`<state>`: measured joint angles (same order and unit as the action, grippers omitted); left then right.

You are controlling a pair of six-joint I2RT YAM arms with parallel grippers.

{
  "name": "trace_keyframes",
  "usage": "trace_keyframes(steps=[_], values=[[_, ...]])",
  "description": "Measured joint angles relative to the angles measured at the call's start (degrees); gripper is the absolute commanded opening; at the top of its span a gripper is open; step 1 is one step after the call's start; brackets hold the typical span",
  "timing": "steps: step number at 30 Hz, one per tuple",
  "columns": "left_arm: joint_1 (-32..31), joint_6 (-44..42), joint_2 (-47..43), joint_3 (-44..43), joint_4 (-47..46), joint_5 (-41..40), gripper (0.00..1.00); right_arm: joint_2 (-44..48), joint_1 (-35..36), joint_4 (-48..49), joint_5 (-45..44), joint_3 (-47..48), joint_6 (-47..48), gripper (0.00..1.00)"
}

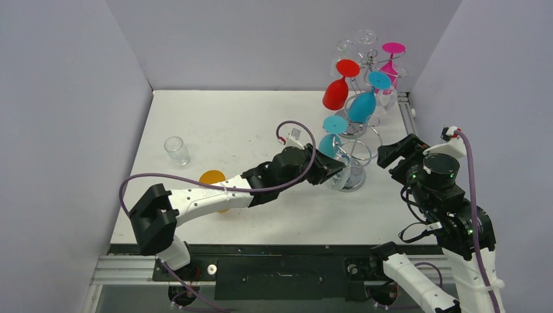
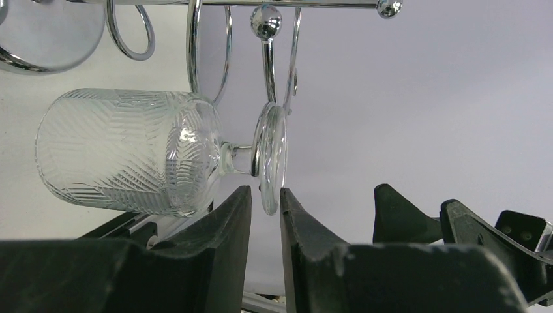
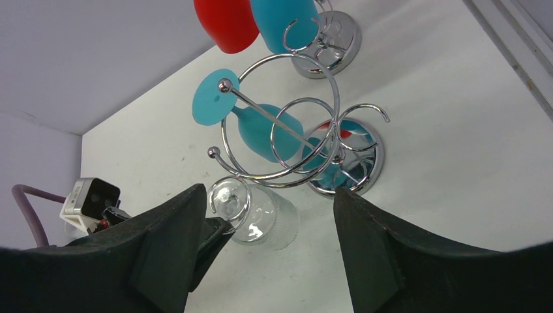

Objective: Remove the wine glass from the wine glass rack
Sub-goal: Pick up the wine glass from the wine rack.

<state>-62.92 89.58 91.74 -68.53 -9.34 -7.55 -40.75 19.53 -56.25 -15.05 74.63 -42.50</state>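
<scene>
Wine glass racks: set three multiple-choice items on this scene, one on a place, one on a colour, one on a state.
1. Where does the tumbler stand?
A. left part of the table
B. its right edge
C. its near right corner

2. What colour is the glass hanging beside the clear glass on the near rack?
A. red
B. blue
C. pink

3. The right gripper is:
A. shut on a glass
B. shut on the rack
C. open and empty

Answers:
1 A, it stands far left of both racks.
2 B, the blue glass hangs there.
3 C, its jaws stand wide with nothing held.
</scene>
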Motion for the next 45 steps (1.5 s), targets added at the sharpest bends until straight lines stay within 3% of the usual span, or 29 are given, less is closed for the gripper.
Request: trace_keyframes(steps=[22,27,45], values=[[0.0,0.07,0.17,-0.63,-0.33,-1.46,0.11,0.0,0.0,0.0,0.0,0.0,0.0,0.67],[0.0,0.48,0.44,-0.63,-0.44,-1.42,0.0,0.0,0.0,-0.02,0.0,0.0,0.0,0.66],[0.02,1.29,0.68,-0.63,-1.25,0.94,0.0,-0.02,0.0,-0.02,-0.15,0.04,0.04,0.66]])
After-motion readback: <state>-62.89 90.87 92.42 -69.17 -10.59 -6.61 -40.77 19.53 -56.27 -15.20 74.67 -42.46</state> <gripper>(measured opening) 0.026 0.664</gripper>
